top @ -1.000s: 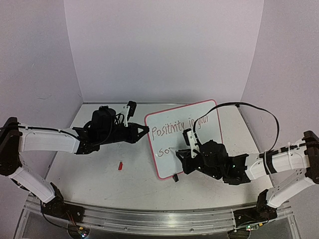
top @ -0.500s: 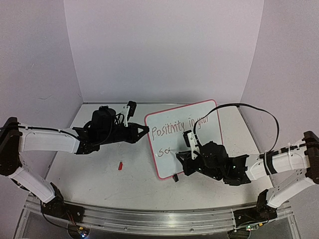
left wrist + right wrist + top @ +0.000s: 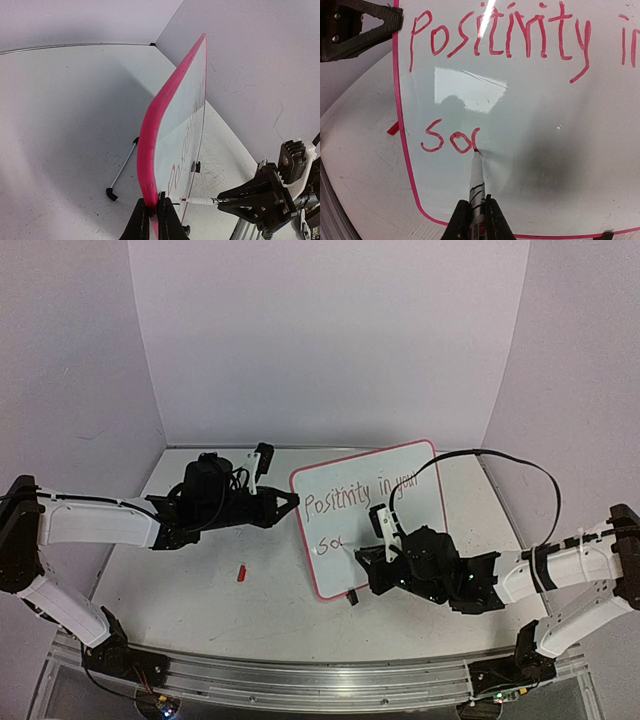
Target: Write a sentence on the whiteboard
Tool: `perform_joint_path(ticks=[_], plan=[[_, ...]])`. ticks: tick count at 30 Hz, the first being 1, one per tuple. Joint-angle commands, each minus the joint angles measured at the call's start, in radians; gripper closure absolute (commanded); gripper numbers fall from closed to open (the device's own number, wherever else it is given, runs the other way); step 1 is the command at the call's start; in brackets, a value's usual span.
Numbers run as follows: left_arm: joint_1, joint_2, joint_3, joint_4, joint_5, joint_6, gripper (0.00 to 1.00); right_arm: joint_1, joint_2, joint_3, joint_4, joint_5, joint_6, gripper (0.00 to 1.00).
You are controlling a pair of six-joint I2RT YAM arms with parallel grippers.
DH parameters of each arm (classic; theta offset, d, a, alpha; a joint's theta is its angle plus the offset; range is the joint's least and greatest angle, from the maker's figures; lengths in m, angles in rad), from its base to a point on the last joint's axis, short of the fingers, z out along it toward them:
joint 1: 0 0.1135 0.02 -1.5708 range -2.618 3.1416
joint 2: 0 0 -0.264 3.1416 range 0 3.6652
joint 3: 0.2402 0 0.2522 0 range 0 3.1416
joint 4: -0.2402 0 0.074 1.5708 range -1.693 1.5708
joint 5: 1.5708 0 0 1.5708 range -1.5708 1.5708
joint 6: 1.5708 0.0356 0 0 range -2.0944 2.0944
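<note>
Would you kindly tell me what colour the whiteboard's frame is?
Pink-red; the whiteboard frame shows best in the left wrist view.

The top camera looked down from above and behind over the whole tabletop (image 3: 200, 590). The left wrist camera sat close along the whiteboard (image 3: 148, 150) edge; the right wrist camera faced its front closely. All three shared it.

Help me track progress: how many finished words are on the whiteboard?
3, all on the top line: "Positivity" at left, "in" in the middle, "your" at right. Below, a fourth is only started.
</note>
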Motion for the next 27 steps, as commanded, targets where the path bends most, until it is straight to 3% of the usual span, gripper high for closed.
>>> perform_joint_path(ticks=[1,27], plan=[[0.001,0.011,0.030,-0.038,-0.034,0.046,1.00,-0.001,-0.023,-0.002,-0.014,0.040,0.010,1.00],[0.001,0.000,0.025,-0.041,-0.036,0.046,1.00,-0.001,0.018,0.057,0.045,0.120,-0.010,1.00]])
